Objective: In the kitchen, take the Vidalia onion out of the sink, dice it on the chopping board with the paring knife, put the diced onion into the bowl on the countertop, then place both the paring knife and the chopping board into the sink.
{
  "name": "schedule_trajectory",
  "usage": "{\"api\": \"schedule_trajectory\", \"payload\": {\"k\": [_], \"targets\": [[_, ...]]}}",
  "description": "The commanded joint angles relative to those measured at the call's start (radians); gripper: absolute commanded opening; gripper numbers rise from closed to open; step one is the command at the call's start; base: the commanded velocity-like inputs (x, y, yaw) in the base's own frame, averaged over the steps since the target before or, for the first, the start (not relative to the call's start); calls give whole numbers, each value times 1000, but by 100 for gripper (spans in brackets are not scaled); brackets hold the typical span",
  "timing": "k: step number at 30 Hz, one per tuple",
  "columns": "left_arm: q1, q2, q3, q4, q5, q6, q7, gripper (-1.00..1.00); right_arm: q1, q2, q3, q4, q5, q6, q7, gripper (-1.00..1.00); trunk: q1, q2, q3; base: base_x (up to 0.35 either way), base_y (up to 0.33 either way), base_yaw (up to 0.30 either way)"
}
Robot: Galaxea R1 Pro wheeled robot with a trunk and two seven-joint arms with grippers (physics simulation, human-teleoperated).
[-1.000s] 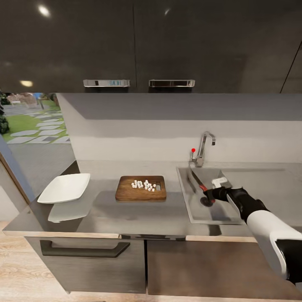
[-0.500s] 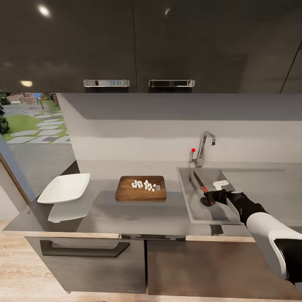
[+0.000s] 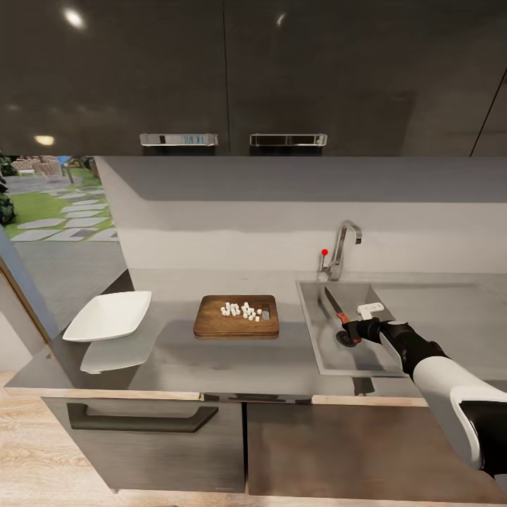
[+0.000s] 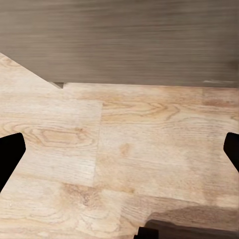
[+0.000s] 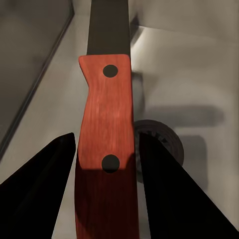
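The paring knife lies low in the sink, its dark blade pointing toward the tap. My right gripper is shut on its red handle, one finger on each side, just above the round drain. The diced Vidalia onion sits as small white cubes on the chopping board, which lies on the countertop left of the sink. Farther left, the white bowl rests at the countertop's end. My left gripper hangs open over the wooden floor.
The chrome tap with a red dot stands behind the sink. A flat drainboard extends to the right. Dark upper cabinets hang above the wall, and cabinet fronts with a handle run below the countertop.
My right arm has drawn back and down a little, and the knife now lies slightly lower in the basin. Board, onion and bowl have not moved.
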Motion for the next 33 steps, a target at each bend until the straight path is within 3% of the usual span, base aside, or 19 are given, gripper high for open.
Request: {"api": "schedule_trajectory", "payload": {"k": [1,16,25,27,31,33], "targets": [[-2,-1,-9,4,10,-7,1,100,0,-1,4,-2,9,4,5,-100,0,-1,-1,0,0,0],[-2,-2,-9,4,10,-7,1,100,0,1,4,17,9,5,-5,-100,0,-1,-1,0,0,0],[-2,-8,-9,5,10,-5,2,100,0,27,4,82,6,6,-170,-100,0,-1,-1,0,62,0],[-2,-9,-9,6,10,33,2,100,0,30,4,88,6,6,-182,-100,0,-1,-1,0,17,0],[-2,-11,-9,6,10,203,-2,100,0,32,4,91,-17,7,-188,-100,0,-1,-1,0,5,0],[0,-10,-8,7,10,249,-3,100,0,33,4,91,-32,9,-190,-100,0,-1,-1,0,1,0]]}}
